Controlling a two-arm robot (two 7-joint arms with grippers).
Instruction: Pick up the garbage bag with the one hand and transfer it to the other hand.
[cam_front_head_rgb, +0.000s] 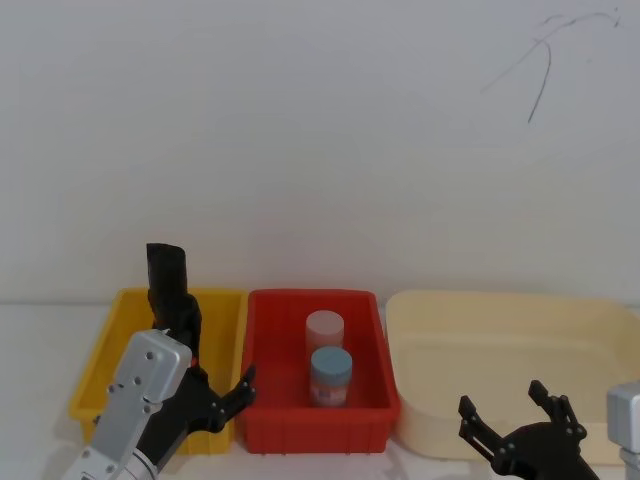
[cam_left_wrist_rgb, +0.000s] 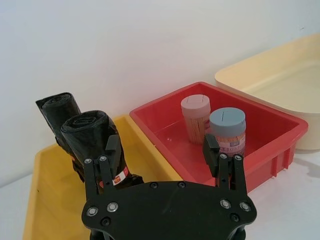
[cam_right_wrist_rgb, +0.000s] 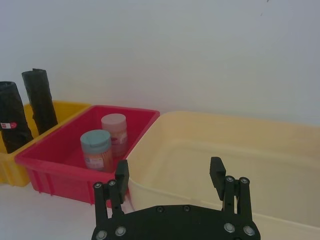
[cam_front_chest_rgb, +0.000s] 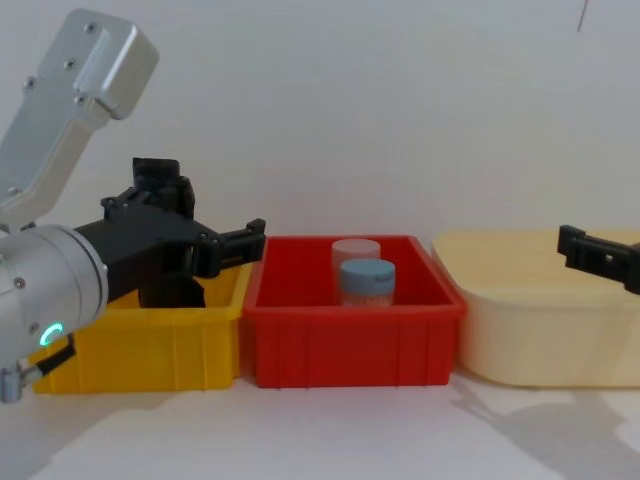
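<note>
Though beside garbage bag (cam_left_wrist_rgb: 90, 127), jaws agape.

Bright, even light; soft shadows, perhaps overhead.

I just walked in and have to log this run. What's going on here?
The left tool is open and reaching into the yellow bin. One finger is beside the banded garbage bag, which stands next to a plain black roll. It grips nothing yet. The right tool hovers open by the cream tub. A pink-lidded jar and a blue-lidded jar stand in the red bin.
</note>
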